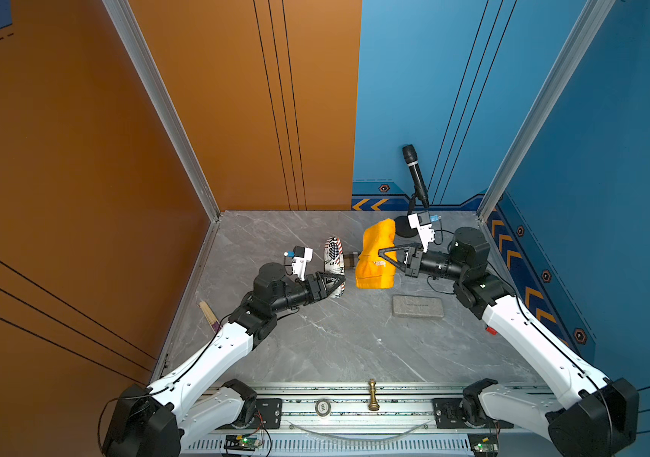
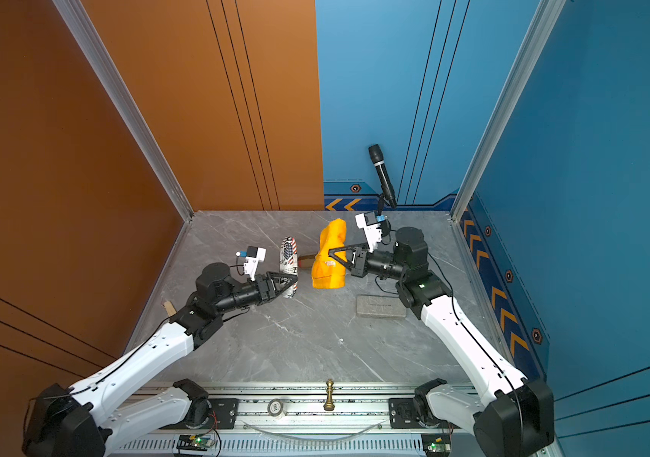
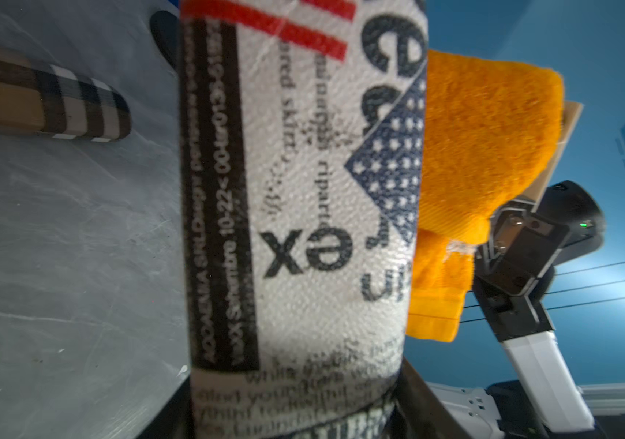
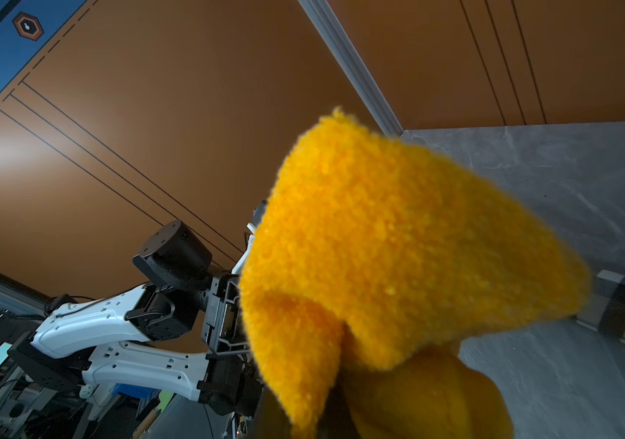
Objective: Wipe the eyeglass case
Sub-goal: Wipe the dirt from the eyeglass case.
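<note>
Left hand [image 1: 338, 280] grips the eyeglass case [image 1: 333, 253] end, right hand [image 1: 382, 252] the orange cloth [image 1: 375, 275], a narrow gap between their edges.

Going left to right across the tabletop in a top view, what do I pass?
wooden sticks → printed eyeglass case → orange cloth → grey block. The microphone overlaps the block in this order, so it is left out.
</note>
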